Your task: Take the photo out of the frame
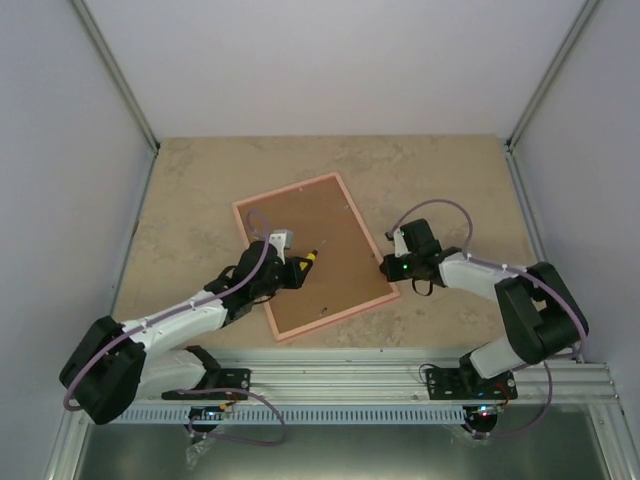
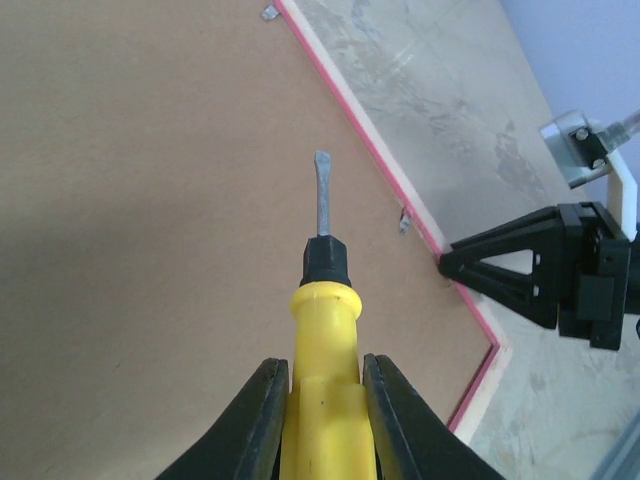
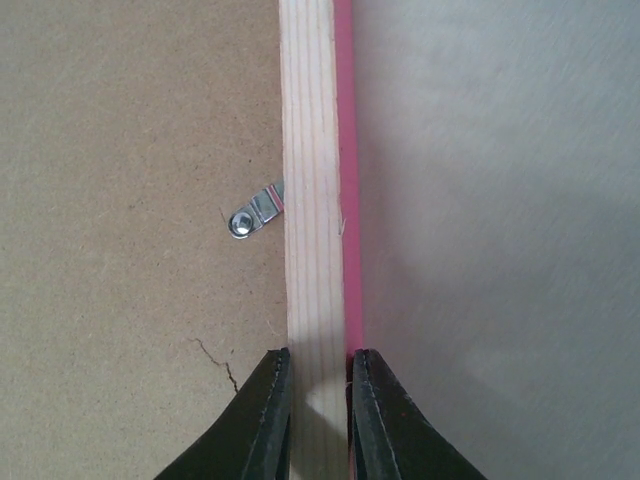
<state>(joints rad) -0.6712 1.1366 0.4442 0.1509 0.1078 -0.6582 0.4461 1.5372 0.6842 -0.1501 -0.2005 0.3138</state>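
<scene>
The pink frame (image 1: 244,206) lies face down on the table, its brown backing board (image 1: 318,258) up. The photo is hidden under the board. My left gripper (image 1: 291,268) is shut on a yellow-handled screwdriver (image 2: 325,390); its flat blade (image 2: 321,195) hovers over the board, pointing toward a metal tab (image 2: 405,221) at the frame's right rail. My right gripper (image 1: 386,268) is shut on the frame's right rail (image 3: 320,200), one finger on the bare wood inner side, one on the pink outer edge. It also shows in the left wrist view (image 2: 500,275).
A metal tab (image 3: 255,212) sits on the board beside the rail. Another tab (image 2: 268,12) is at the frame's far edge. A small crack (image 3: 215,360) marks the board near my right fingers. Enclosure walls and posts ring the stone-patterned table (image 1: 440,180).
</scene>
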